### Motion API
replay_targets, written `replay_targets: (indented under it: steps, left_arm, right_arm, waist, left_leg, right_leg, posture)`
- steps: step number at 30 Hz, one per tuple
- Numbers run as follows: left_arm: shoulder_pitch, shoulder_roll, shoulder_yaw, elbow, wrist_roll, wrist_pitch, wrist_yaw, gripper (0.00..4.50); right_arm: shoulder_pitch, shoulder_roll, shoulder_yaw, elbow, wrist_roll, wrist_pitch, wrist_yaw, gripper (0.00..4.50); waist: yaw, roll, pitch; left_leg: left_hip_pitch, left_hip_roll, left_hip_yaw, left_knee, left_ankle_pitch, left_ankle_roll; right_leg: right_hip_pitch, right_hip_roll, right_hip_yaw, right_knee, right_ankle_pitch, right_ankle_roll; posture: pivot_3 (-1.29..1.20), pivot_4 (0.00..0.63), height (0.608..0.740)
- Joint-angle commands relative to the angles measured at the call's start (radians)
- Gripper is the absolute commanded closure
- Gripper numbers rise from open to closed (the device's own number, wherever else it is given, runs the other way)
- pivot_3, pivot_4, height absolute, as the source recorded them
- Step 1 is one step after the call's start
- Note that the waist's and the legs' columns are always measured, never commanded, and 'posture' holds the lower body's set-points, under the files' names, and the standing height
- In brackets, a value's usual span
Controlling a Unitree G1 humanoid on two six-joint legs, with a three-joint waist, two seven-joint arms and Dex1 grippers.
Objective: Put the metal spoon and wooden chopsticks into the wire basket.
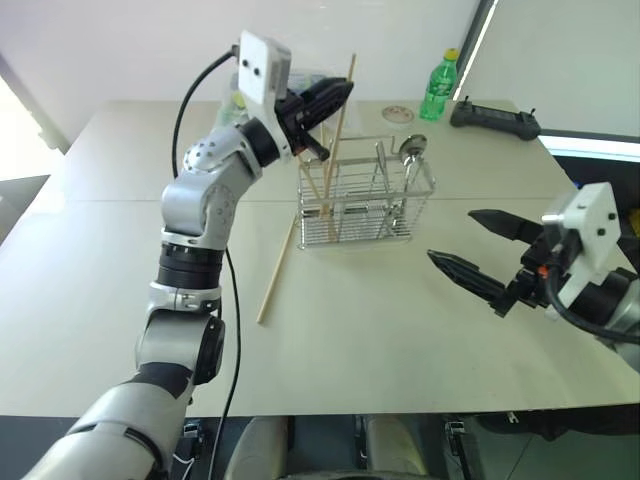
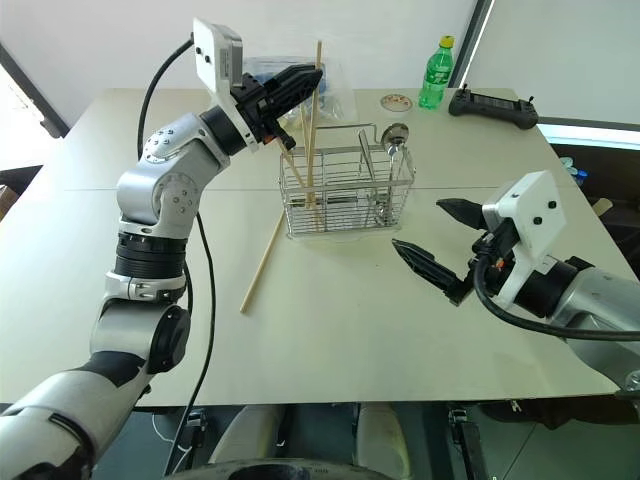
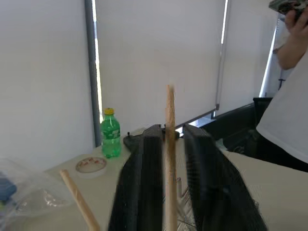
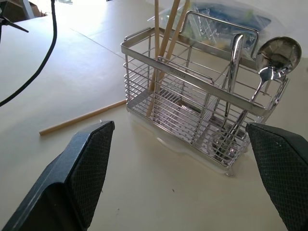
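A chopstick (image 1: 340,140) was kept upright between the slightly parted fingers of the left gripper (image 1: 330,100), its lower end already inside the basket (image 1: 365,195). The spoon (image 1: 410,160) stood at the basket's 3 o'clock end. Another chopstick (image 1: 278,270) lay on the table (image 1: 100,250) at 8 o'clock. The right gripper (image 1: 480,250) was held wide open, empty.

- left arm raised, elbow bent, its claw (image 1: 322,108) pointing forward and slightly upward; the two black fingers (image 3: 144,183) stand a little apart.
- right arm held low at the right, its claw (image 1: 485,255) pointing left, fingers (image 4: 82,168) spread wide, gripping nothing.
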Motion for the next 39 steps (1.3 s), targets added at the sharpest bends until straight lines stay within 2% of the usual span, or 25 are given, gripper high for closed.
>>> replay_targets:
  steps: [1,4,5,8,10,12,15,16,19,22,27,33,39]
  left_arm:
    - [-0.011,0.008,0.026,-0.059,-0.032,0.022,0.013,1.93]
    - [-0.023,0.020,0.040,-0.076,-0.053,0.054,0.019,0.38]
    - [-0.034,0.029,0.050,-0.076,-0.063,0.069,0.022,0.03]
    - [-0.100,0.073,0.104,-0.042,-0.106,0.114,0.036,0.03]
    - [-0.184,0.125,0.170,0.047,-0.128,0.127,0.053,0.03]
    - [-0.292,0.186,0.240,0.214,-0.133,0.133,0.105,0.03]
    - [-0.412,0.272,0.278,0.467,-0.086,0.117,0.180,0.03]
    - [-0.436,0.292,0.270,0.531,-0.059,0.110,0.198,0.03]
    - [-0.456,0.345,0.132,0.721,0.147,0.083,0.329,0.03]
    - [-0.442,0.331,0.109,0.820,0.191,0.179,0.388,0.03]
    - [-0.361,0.277,0.026,0.755,0.240,0.416,0.347,0.03]
    - [-0.236,0.262,-0.083,0.473,0.222,0.716,0.245,0.03]
    - [-0.190,0.268,-0.147,0.331,0.214,0.861,0.189,0.03]
  right_arm:
    - [-0.033,-0.020,-0.007,0.011,0.005,-0.022,0.005,0.00]
    - [-0.054,-0.020,0.010,0.026,-0.003,-0.023,0.005,0.00]
    - [-0.059,-0.019,0.014,0.029,-0.004,-0.024,0.004,0.00]
    - [-0.065,-0.016,0.026,0.032,-0.011,-0.025,0.005,0.00]
    - [-0.066,-0.013,0.031,0.035,-0.013,-0.027,0.005,0.00]
    - [-0.064,-0.009,0.033,0.038,-0.014,-0.029,0.006,0.00]
    - [-0.060,-0.004,0.038,0.039,-0.020,-0.031,0.011,0.00]
    - [-0.060,-0.003,0.040,0.039,-0.021,-0.031,0.012,0.00]
    - [-0.065,0.003,0.049,0.041,-0.025,-0.032,0.009,0.00]
    - [-0.066,0.012,0.059,0.041,-0.029,-0.034,0.008,0.00]
    - [-0.065,0.017,0.069,0.037,-0.029,-0.034,0.008,0.00]
    - [-0.068,0.032,0.089,0.032,-0.039,-0.038,-0.005,0.00]
    - [-0.067,0.063,0.116,0.016,-0.058,-0.048,-0.025,0.00]
  waist:
    - [0.000,0.000,0.000]
    - [0.000,0.000,0.000]
    - [0.000,0.000,0.000]
    - [-0.002,0.000,0.000]
    - [-0.002,0.000,0.000]
    - [-0.003,0.000,0.000]
    - [-0.004,0.001,0.000]
    - [-0.004,0.001,0.000]
    - [0.000,0.001,0.000]
    - [0.002,-0.001,0.001]
    - [-0.002,-0.002,0.001]
    - [-0.010,-0.002,0.001]
    - [-0.007,-0.001,0.001]
  left_leg:
    - [0.000,0.000,0.000,0.000,0.000,0.000]
    - [0.000,0.000,0.000,0.000,0.000,0.000]
    - [0.000,0.000,0.000,0.000,0.000,0.000]
    - [0.000,0.000,0.000,0.000,0.000,0.000]
    - [0.000,0.000,0.000,0.000,0.000,0.000]
    - [0.000,0.000,0.000,0.000,0.000,0.000]
    - [0.001,0.000,0.000,0.000,-0.001,0.002]
    - [0.001,0.000,0.000,0.000,-0.001,0.002]
    - [0.002,-0.001,0.000,0.000,-0.001,0.002]
    - [0.002,-0.001,-0.001,0.001,-0.001,0.002]
    - [-0.001,-0.001,-0.002,0.001,-0.001,0.002]
    - [-0.001,0.000,-0.002,-0.004,-0.001,0.002]
    - [0.000,0.000,-0.001,-0.005,-0.001,0.001]
  right_leg:
    - [0.000,0.000,0.000,0.000,0.000,0.000]
    - [0.000,0.000,0.000,0.000,0.000,0.000]
    - [0.000,0.000,0.000,0.000,0.000,0.000]
    - [0.000,0.000,0.000,0.000,0.000,0.000]
    - [-0.001,0.001,0.000,0.000,0.000,0.000]
    - [-0.001,0.001,-0.001,0.000,0.000,0.000]
    - [0.000,0.001,-0.001,0.001,0.000,0.001]
    - [0.000,0.001,-0.001,0.001,-0.001,0.002]
    - [0.001,0.001,-0.001,0.001,-0.001,0.003]
    - [0.003,0.001,-0.001,0.001,-0.001,0.003]
    - [0.000,0.000,-0.001,0.001,-0.001,0.003]
    - [-0.004,0.000,0.000,0.002,-0.001,0.002]
    - [-0.004,0.000,0.000,0.002,-0.001,0.002]
  posture:
    - [0.00,0.150,0.726]
    - [0.00,0.150,0.726]
    - [0.00,0.150,0.726]
    - [0.00,0.150,0.726]
    - [0.00,0.150,0.726]
    - [0.00,0.150,0.726]
    - [0.00,0.150,0.726]
    - [0.00,0.150,0.726]
    - [0.00,0.150,0.726]
    - [0.00,0.150,0.726]
    - [0.00,0.150,0.726]
    - [0.00,0.150,0.726]
    - [0.00,0.150,0.726]
